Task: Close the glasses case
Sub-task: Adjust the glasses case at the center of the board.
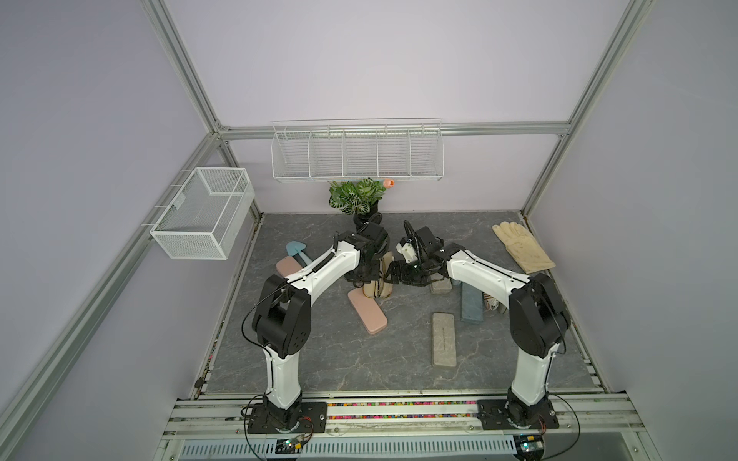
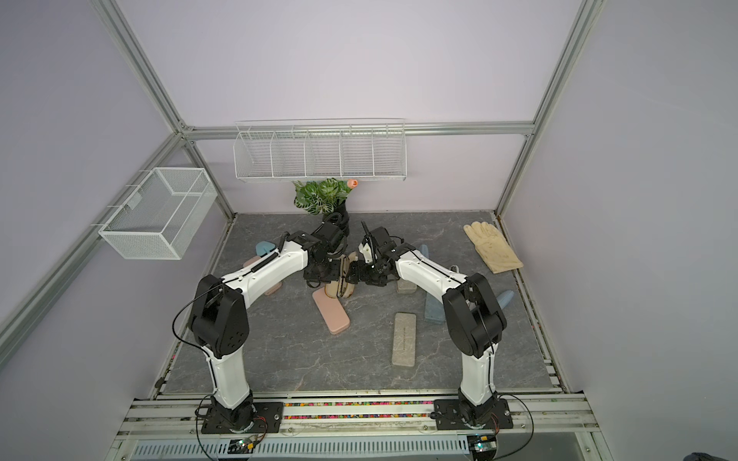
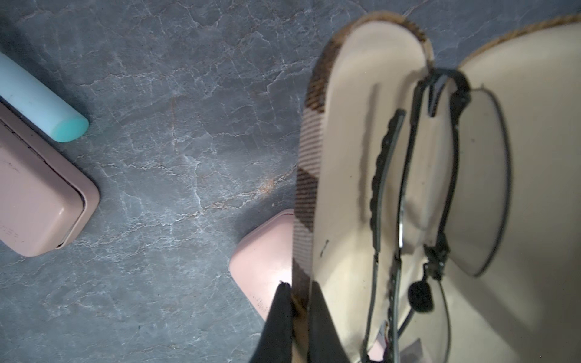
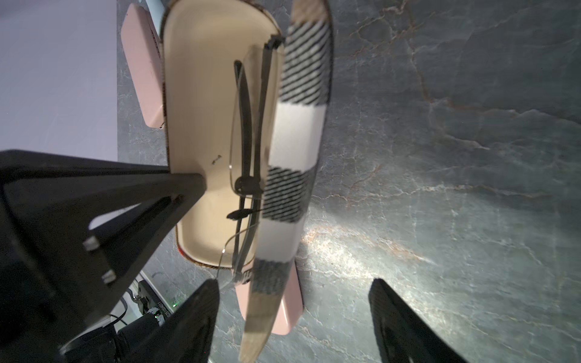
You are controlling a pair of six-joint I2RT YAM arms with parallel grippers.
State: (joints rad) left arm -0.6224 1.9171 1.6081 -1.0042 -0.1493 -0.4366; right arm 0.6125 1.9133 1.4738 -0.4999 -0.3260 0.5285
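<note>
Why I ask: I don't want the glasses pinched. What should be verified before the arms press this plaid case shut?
1. Left gripper clamped on one shell's rim of the plaid glasses case: ok.
2. Right gripper open, with the other shell's end showing between its jaws in the wrist view: ok.
3. Glasses folded and lying between the shells: ok.
4. Thin wire at the glasses' end clear of the rim: cannot tell.
5. Case shut: not ok, the shells gape.
6. Case free of the pink case at its end: cannot tell.
</note>
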